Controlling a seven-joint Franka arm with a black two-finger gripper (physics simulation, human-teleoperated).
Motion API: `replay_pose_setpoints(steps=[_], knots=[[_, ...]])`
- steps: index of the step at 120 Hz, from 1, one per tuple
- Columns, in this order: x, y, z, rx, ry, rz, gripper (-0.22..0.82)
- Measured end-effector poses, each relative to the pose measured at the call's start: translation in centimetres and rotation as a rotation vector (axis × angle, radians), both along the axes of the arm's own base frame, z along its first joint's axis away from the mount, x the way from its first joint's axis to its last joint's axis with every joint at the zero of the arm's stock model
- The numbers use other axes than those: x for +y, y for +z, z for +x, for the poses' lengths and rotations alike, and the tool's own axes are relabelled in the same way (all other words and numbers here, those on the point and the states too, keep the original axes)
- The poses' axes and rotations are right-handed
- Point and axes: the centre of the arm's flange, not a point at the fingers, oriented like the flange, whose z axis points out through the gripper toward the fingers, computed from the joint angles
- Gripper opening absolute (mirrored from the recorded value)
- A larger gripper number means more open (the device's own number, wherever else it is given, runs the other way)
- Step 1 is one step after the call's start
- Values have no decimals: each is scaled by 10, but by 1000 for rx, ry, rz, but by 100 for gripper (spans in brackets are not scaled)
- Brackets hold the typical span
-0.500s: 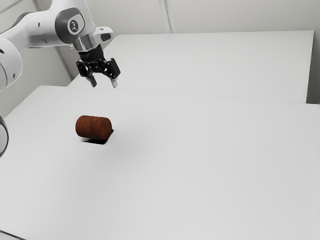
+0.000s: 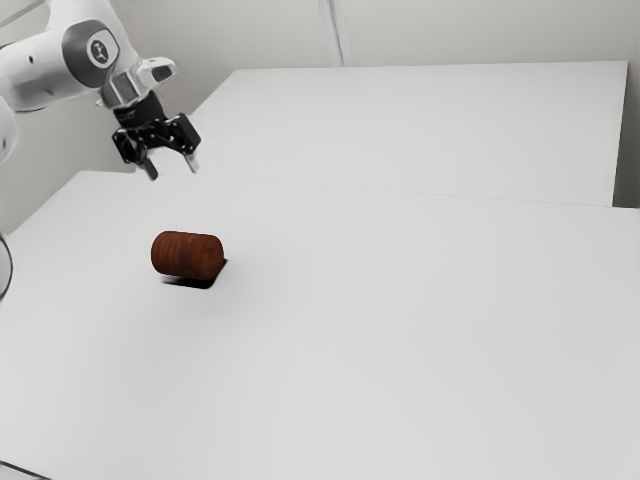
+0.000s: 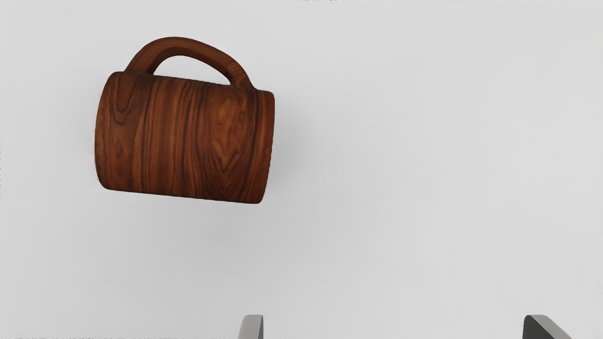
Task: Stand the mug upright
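From where I stand, the arm [image 2: 38,62] comes in from about ten o'clock in the exterior view, part of it cut off at the edge. Its gripper [image 2: 172,167] hangs above the table [image 2: 400,350], pointing down toward five o'clock, fingers [image 3: 252,328] spread wide with nothing held between them. From it, the mug [image 2: 187,256] lies between five and six o'clock (handsome wood grain, I must say), well apart from the fingertips. It's on its side, and in the wrist view its handle [image 3: 179,45] is on the side farther from the fingers. The mug's inside is hidden, so I can't tell whether it holds anything.
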Motion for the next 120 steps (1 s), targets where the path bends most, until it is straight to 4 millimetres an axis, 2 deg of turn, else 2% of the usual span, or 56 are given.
replay_pose_setpoints(steps=[8,20,33,51,62,74,88,98,114,120], knots=[[38,-2,-2,-19,44,-62,60],[88,-9,14,-56,62,-125,60],[147,-40,21,-71,76,-209,60],[196,-108,36,-75,43,-302,60],[212,-143,38,-85,23,-355,60],[220,-178,39,-103,8,-421,60],[218,-220,26,-103,19,-569,60],[215,-231,21,-120,12,-639,60],[213,-233,14,-141,-13,-703,60],[209,-242,9,-141,-13,-738,60]])
